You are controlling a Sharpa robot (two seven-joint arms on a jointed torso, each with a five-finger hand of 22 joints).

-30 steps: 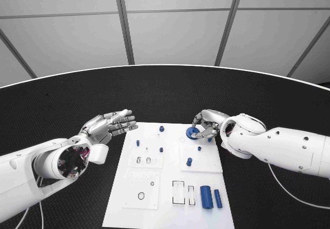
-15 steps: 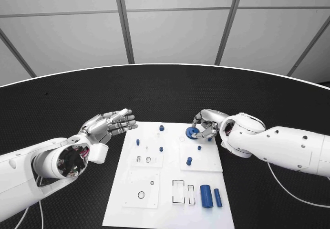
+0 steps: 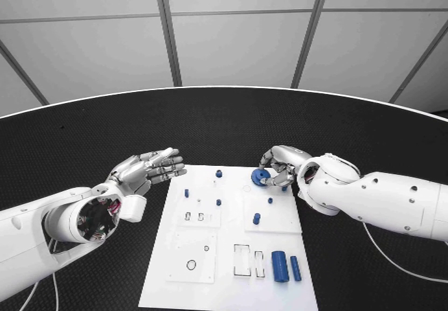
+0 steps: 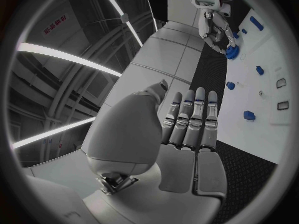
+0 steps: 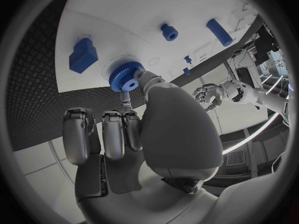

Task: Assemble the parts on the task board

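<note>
Right hand [image 3: 280, 167] pinching blue gear [image 3: 260, 177] over task board [image 3: 234, 285]; left hand [image 3: 149, 170] spread, idle; risk: tilted gear jamming off-seat.

The white rectangular task board [image 3: 177, 285] lies mid-table; the blue toothed gear [image 3: 260, 177] sits at its one o'clock corner under the right hand [image 3: 280, 165]; two blue cylinders [image 3: 279, 265] lie side by side at five o'clock; the left hand [image 3: 149, 170] hovers at ten o'clock, off the board.
</note>
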